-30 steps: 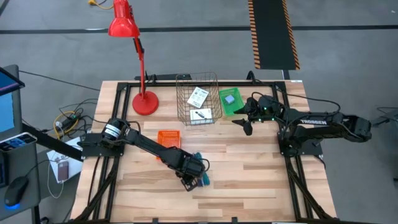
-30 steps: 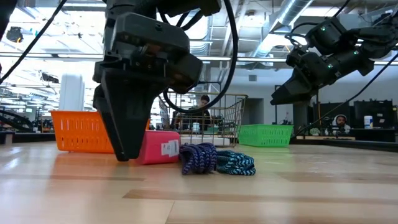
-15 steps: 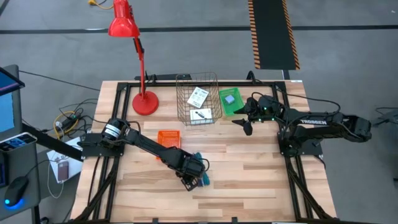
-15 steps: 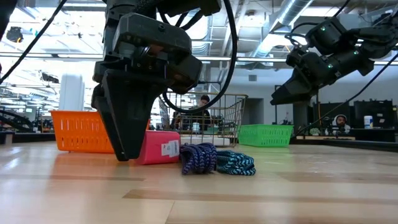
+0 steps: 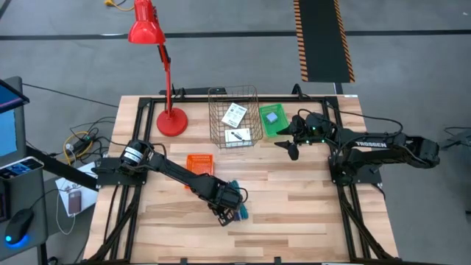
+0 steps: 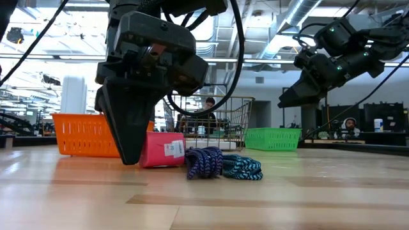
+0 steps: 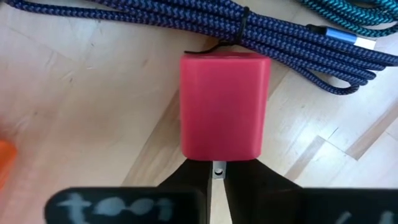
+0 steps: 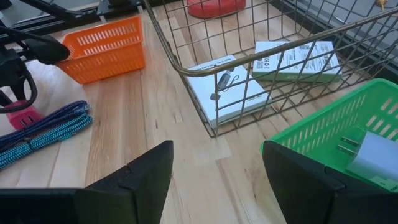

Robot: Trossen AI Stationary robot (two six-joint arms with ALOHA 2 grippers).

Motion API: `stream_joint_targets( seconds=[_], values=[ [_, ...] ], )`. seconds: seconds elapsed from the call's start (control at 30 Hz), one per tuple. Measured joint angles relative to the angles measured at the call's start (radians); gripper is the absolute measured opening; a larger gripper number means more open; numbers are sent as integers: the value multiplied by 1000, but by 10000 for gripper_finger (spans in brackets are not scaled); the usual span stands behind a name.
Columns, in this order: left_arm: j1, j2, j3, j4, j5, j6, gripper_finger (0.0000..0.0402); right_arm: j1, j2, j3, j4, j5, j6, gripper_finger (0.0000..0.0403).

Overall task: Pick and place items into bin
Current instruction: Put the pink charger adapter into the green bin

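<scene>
left hand [image 7: 214, 180]: pinched on metal prong of pink block [image 7: 224, 106] | blue cord [image 7: 186, 28] touching block's far edge | right hand [image 8: 214, 180]: spread wide above bare bench [image 8: 149, 124] beside wire basket [image 8: 186, 68]

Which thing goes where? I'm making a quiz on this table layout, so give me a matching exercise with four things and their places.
Things:
1. pink charger block
2. white boxes
3. dark blue cable
4. right gripper

Places:
A. in the wire basket
B. open, beside the green basket
C. its prong between the left gripper fingers
D. coiled on the table beside the teal cable

Pairs: 1-C, 2-A, 3-D, 4-B
</scene>
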Motion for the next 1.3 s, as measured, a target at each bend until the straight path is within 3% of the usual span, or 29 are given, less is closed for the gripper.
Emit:
stream_joint_targets(
  seconds=[0.4,0.7,0.97,1.3],
  values=[
    [-2,0,17,-14,-25,19,5,0,0,0,0,0,7,244],
    [-5,0,142,-207,-136,70,2,0,0,0,8,-2,17,244],
    [-5,0,272,-366,-276,161,2,1,0,1,68,-12,95,244],
    [-5,0,436,-603,-530,289,1,34,0,1,214,-189,176,244]
  ],
)
